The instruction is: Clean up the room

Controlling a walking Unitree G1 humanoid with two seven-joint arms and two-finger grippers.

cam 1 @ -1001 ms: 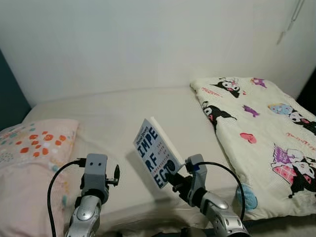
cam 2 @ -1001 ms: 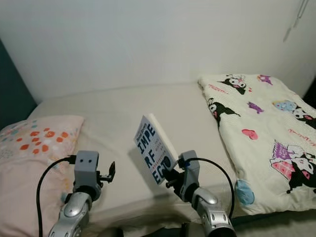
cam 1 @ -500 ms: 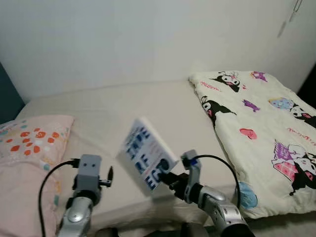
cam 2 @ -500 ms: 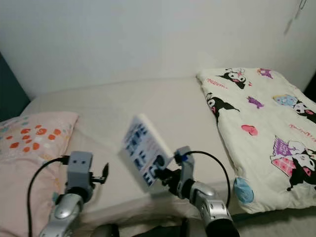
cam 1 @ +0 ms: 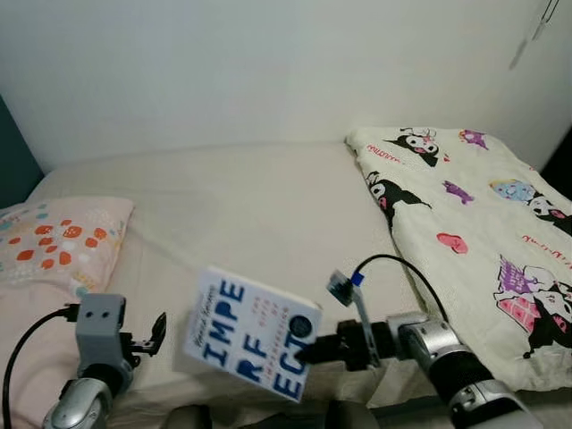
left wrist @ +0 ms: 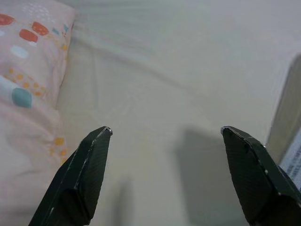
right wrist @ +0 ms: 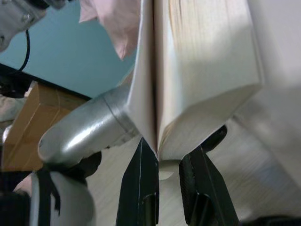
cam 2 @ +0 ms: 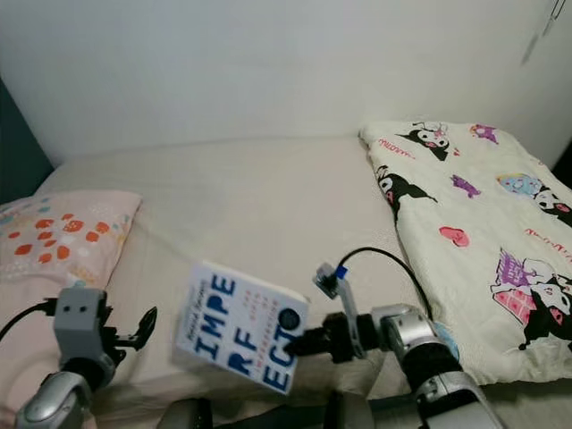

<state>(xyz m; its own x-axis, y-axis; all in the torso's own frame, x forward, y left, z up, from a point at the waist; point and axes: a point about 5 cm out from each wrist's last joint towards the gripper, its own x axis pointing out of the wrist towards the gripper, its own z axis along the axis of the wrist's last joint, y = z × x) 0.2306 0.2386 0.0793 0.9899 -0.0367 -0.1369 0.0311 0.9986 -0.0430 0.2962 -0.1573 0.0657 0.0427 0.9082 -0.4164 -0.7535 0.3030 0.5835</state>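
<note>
Right gripper, lower centre, is pinching a thick rectangular paperback book by the middle of its bottom edge. Left gripper is hovering w/ fingers spread over smooth cream bed.

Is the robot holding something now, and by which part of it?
Yes. The right gripper holds a book by the middle of its bottom edge, fingers pinching the cover and pages. The left gripper is open and holds nothing.

Right gripper points toward the robot's left, its fingers clamped on a book. Left gripper is raised, fingers spread wide.
</note>
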